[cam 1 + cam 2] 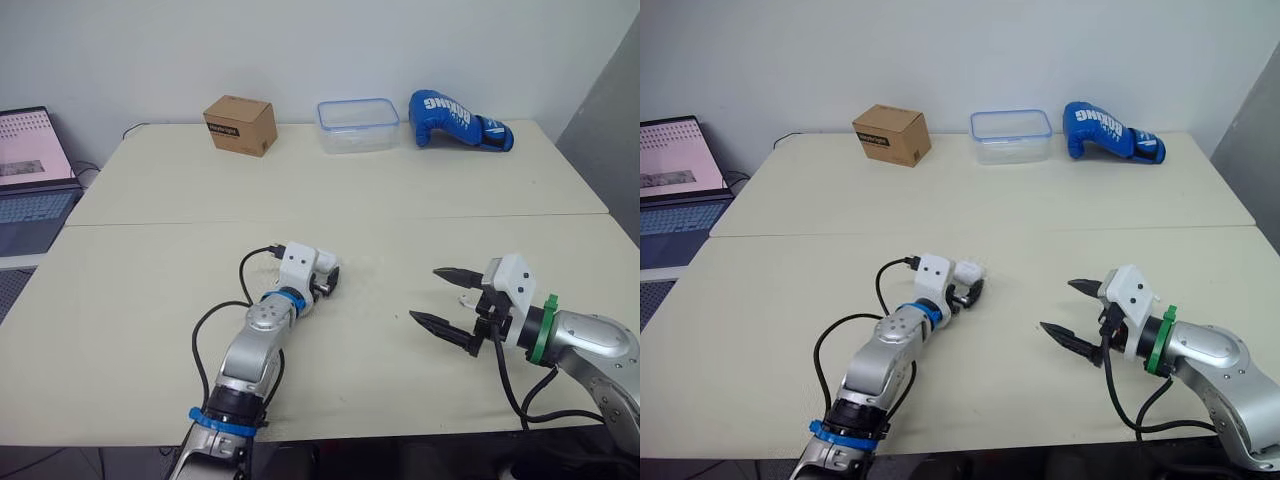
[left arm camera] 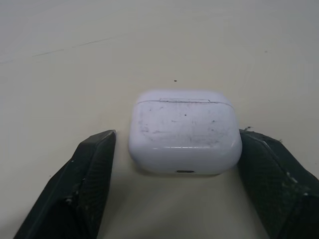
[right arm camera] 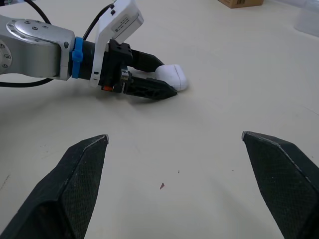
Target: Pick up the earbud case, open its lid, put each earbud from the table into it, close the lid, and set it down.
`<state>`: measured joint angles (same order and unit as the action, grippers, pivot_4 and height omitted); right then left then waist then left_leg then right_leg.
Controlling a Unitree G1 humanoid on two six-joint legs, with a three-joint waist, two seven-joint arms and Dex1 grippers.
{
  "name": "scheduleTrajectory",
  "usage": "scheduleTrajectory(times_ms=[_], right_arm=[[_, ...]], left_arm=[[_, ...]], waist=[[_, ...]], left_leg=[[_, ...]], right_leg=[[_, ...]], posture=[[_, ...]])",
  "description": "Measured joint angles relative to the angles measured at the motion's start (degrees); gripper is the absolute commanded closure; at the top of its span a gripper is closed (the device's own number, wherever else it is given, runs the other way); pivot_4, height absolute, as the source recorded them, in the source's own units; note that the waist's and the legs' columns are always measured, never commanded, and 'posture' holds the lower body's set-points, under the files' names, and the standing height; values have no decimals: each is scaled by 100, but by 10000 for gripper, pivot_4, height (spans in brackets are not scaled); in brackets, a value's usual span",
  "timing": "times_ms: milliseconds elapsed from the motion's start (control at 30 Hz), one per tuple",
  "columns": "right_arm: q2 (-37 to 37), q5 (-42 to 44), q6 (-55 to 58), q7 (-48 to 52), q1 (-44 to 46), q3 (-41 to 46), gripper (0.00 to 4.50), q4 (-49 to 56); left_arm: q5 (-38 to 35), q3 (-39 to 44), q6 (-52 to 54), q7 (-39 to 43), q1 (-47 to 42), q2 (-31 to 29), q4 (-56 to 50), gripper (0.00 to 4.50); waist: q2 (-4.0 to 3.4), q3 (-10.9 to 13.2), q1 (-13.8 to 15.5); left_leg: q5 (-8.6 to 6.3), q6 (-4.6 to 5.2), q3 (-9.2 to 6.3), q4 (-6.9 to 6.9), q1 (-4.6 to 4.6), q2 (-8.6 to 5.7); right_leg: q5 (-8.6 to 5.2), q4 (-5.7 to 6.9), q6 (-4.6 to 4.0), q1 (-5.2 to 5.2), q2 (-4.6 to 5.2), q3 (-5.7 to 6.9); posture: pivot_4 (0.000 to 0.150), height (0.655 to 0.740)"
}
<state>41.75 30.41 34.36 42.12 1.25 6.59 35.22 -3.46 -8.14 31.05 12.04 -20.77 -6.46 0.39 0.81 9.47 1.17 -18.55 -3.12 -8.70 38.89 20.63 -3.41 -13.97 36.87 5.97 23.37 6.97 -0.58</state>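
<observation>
The white earbud case (image 2: pixel 184 132) lies flat on the cream table (image 1: pixel 150 290) with its lid shut. My left gripper (image 1: pixel 975 290) is open, and its two black fingers (image 2: pixel 84 184) stand on either side of the case. One finger sits right against the case and the other stands a small gap away. From the right wrist view the case (image 3: pixel 172 76) sits between the left gripper's fingertips. My right gripper (image 1: pixel 428 295) hovers low over the table to the right of the case, open wide with nothing in it.
At the table's far edge stand a brown cardboard box (image 1: pixel 240 124), a clear plastic container with a blue rim (image 1: pixel 357 124) and a blue boxing glove (image 1: pixel 458 119). An open laptop (image 1: pixel 30 175) sits off the table's left side.
</observation>
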Motion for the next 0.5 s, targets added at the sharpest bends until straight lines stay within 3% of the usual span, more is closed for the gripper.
scheduleTrajectory(times_ms=[167, 500], right_arm=[[-3, -2, 0, -13, -8, -13, 0, 0], [-7, -7, -20, -2, -19, -31, 0, -5]], left_arm=[[-1, -40, 793, 2, -269, -12, -213, 6157], [2, -60, 1299, 4, -434, -62, -328, 6157]], waist=[[0, 0, -7], [0, 0, -8]], left_leg=[[0, 0, -1, 0, 0, 0], [0, 0, -2, 0, 0, 0]], right_leg=[[0, 0, 0, 0, 0, 1], [0, -1, 0, 0, 0, 1]], posture=[[1500, 7307], [1500, 7307]])
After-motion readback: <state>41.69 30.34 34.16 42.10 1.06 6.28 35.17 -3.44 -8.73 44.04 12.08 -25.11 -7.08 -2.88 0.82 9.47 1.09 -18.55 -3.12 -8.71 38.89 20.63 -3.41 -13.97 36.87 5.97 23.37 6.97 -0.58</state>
